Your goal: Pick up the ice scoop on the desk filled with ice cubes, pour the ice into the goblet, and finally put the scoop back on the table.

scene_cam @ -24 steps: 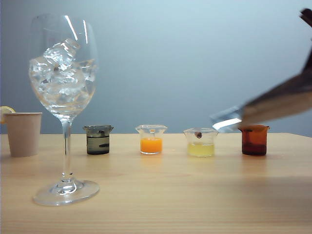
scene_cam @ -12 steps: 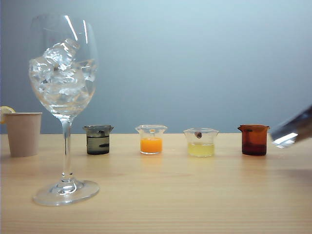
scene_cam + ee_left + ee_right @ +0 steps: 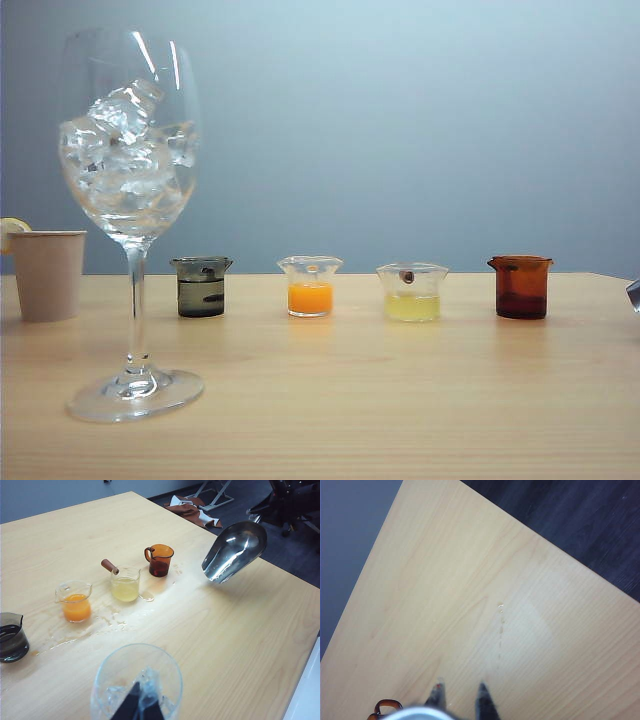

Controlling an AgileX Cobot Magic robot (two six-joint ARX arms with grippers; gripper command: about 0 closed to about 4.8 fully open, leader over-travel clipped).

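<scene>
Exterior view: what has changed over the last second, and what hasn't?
The ice scoop, carried by the right gripper, swung off to the right; only its tip shows at the edge now. In the left wrist view it hangs empty above the table. Unchanged: the goblet with its ice cubes, the four beakers, the paper cup.
</scene>
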